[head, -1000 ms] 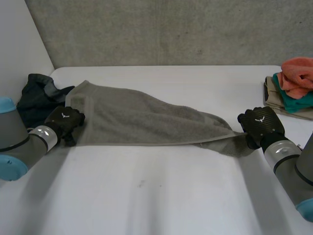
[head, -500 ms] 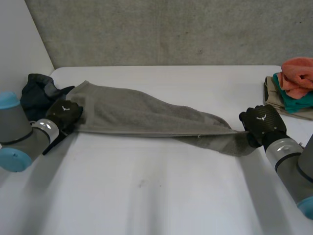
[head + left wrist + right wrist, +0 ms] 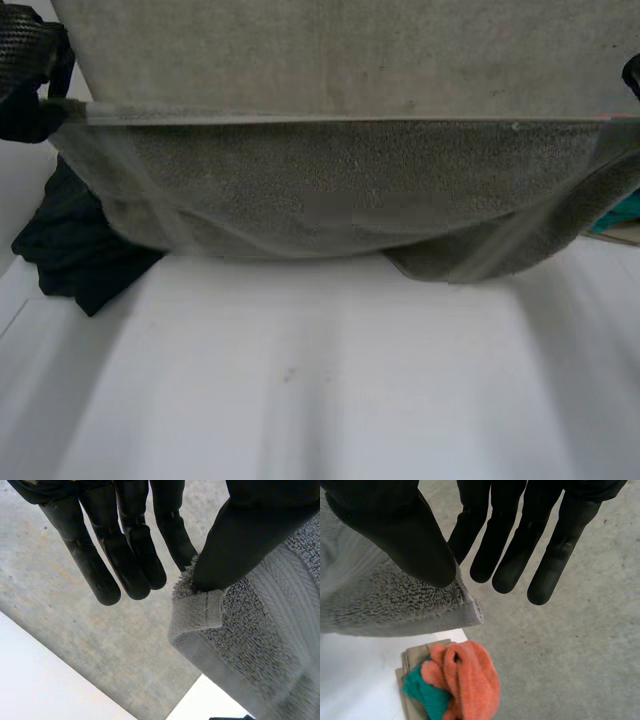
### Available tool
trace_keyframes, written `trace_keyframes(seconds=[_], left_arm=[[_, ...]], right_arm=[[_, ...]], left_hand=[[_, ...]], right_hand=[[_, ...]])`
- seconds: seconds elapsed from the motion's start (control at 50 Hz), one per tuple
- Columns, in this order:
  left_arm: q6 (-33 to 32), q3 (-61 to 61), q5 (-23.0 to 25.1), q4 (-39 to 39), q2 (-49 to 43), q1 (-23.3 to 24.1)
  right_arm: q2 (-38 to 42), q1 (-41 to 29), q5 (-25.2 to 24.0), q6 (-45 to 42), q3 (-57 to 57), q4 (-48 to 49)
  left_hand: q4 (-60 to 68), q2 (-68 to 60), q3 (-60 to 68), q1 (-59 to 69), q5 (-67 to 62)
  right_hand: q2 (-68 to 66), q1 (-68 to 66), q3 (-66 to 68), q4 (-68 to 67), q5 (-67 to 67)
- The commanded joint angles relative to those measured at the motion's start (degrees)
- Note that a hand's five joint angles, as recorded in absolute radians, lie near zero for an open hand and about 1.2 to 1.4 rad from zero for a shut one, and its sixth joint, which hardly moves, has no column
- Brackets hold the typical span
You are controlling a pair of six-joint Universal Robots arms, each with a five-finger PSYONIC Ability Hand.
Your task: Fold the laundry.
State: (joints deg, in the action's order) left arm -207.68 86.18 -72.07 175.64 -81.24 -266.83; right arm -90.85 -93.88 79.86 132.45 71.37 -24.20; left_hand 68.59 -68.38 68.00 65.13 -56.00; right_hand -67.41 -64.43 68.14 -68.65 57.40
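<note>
The grey towel (image 3: 340, 190) hangs stretched above the worktop (image 3: 320, 390), with its top edge taut. The left hand (image 3: 125, 545) pinches one top corner and the right hand (image 3: 395, 530) pinches the other. In front of the towel the worktop is bare. A dark garment (image 3: 65, 250) at the towel's left end is partly hidden.

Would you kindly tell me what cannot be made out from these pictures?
- Head view: the lifted grey terry towel hides the far side of the white table and part of the crumpled dark garment.
- Head view: the right hand is cut off by the edge.
- Left wrist view: the thumb of the left hand covers its pinch on the towel corner.
</note>
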Motion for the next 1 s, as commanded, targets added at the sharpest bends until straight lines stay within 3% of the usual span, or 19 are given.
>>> trace_keyframes(seconds=[0.02, 0.12, 0.18, 0.26, 0.32, 0.4, 0.46, 0.5, 0.68, 0.84, 1.0], left_arm=[[1.0, -1.9, -2.6, -0.2, -9.6, 1.6], [0.3, -13.1, -9.7, 0.7, -28.8, 9.7], [-1.0, -22.7, -14.3, 0.9, -37.3, 11.8], [-1.0, -33.5, -15.8, 3.6, -43.6, 12.6], [0.7, -44.0, -15.7, 13.7, -46.3, 13.8], [4.7, -49.1, -16.9, 28.4, -46.2, 14.8], [5.7, -51.2, -20.4, 35.4, -45.8, 14.4], [5.8, -52.5, -22.1, 35.6, -46.0, 14.5], [7.8, -43.6, -22.7, 31.5, -45.5, 14.2], [9.5, -26.8, -18.5, 31.3, -45.4, 14.8], [7.6, -12.8, -17.9, 28.0, -44.8, 15.2]], right_arm=[[10.1, 0.0, -0.1, -0.5, -2.8, -1.6], [19.6, -1.9, 0.7, -0.7, -7.1, 0.2], [25.2, -3.3, 2.7, 0.4, -11.6, 4.1], [29.8, -5.1, 6.0, 3.6, -17.3, 14.4], [31.6, -6.3, 8.5, 7.4, -20.9, 28.3], [31.8, -6.8, 11.4, 10.8, -22.9, 45.0], [31.6, -6.8, 13.0, 11.4, -23.3, 55.5], [31.6, -7.0, 13.0, 11.4, -23.3, 58.7], [32.3, -6.9, 11.7, 12.1, -19.9, 58.3], [34.1, -6.2, 5.8, 12.1, -10.7, 52.9], [37.4, -5.9, -0.6, 11.3, -1.6, 42.8]], left_hand=[[11.4, -11.6, 12.0, 14.9, -14.0], [11.4, -11.6, 12.0, 14.9, -14.0], [11.4, -11.6, 12.0, 14.9, -14.0], [11.4, -11.6, 12.0, 14.9, -14.0], [11.4, -11.6, 12.0, 14.9, -14.0], [11.4, -11.6, 12.0, 14.9, -14.0], [11.4, -11.6, 12.0, 14.9, -14.0], [11.4, -11.6, 12.0, 14.9, -14.0], [11.4, -11.6, 12.0, 14.9, -14.0], [11.4, -11.6, 12.0, 14.9, -14.0], [11.4, -11.6, 12.0, 14.9, -14.0]], right_hand=[[-12.6, -15.6, 11.9, -11.3, 12.6], [-12.6, -15.6, 11.9, -11.3, 12.6], [-12.6, -15.6, 11.9, -11.3, 12.6], [-12.6, -15.6, 11.9, -11.3, 12.6], [-12.6, -15.6, 11.9, -11.3, 12.6], [-12.6, -15.6, 11.9, -11.3, 12.6], [-12.6, -15.6, 11.9, -11.3, 12.6], [-12.6, -15.6, 11.9, -11.3, 12.6], [-12.6, -15.6, 11.9, -11.3, 12.6], [-12.6, -15.6, 11.9, -11.3, 12.6], [-12.6, -15.6, 11.9, -11.3, 12.6]])
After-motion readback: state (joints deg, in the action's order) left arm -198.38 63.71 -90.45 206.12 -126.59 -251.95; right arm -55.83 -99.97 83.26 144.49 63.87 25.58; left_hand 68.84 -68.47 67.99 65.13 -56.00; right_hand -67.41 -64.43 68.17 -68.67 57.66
